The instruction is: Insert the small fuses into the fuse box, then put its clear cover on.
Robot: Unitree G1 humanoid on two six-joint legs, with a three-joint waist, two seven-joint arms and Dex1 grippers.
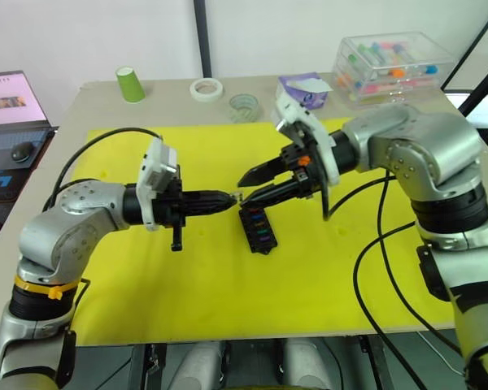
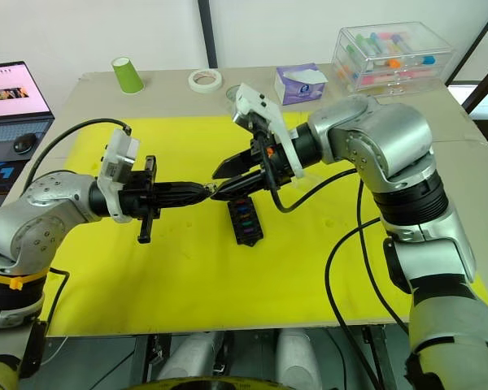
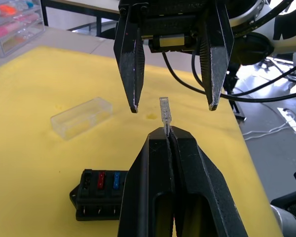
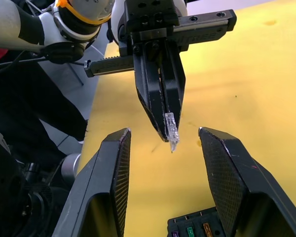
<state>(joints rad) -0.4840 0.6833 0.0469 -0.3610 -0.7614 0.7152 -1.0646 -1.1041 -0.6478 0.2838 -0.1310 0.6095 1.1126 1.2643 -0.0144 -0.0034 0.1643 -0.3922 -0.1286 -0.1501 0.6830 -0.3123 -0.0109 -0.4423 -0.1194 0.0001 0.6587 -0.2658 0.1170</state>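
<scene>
clear blade fuse (image 3: 165,109) pinched in left gripper (image 3: 168,134) jaws, held above black slotted fuse box (image 1: 258,230) on yellow surface (image 1: 187,276); right gripper (image 3: 171,106) jaws open around it. handover risk: thin fuse may slip or twist, drop.

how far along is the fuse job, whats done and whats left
Done: several coloured fuses already sit in the fuse box. In hand: the left gripper pinches a clear fuse between the open fingers of the right gripper. Left: seating that fuse, then fitting the clear cover, lying on the yellow mat.
</scene>
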